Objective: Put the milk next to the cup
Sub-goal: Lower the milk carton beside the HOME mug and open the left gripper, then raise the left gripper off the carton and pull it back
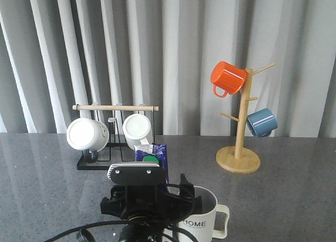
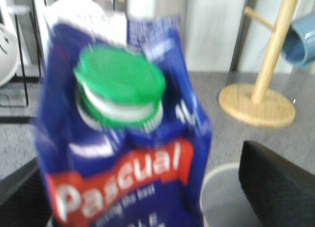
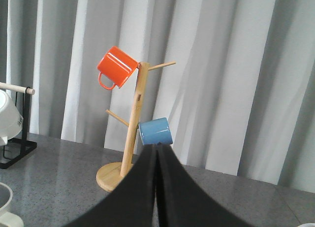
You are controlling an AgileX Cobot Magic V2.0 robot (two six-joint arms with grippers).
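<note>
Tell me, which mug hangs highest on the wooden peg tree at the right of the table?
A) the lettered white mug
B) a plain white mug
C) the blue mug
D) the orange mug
D: the orange mug hangs from an upper peg of the wooden peg tree, with the blue mug on a lower peg.

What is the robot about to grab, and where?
The left gripper is open around the milk carton, one finger on each side, below the green cap, not yet holding it. The right gripper is shut and holds nothing.
</note>
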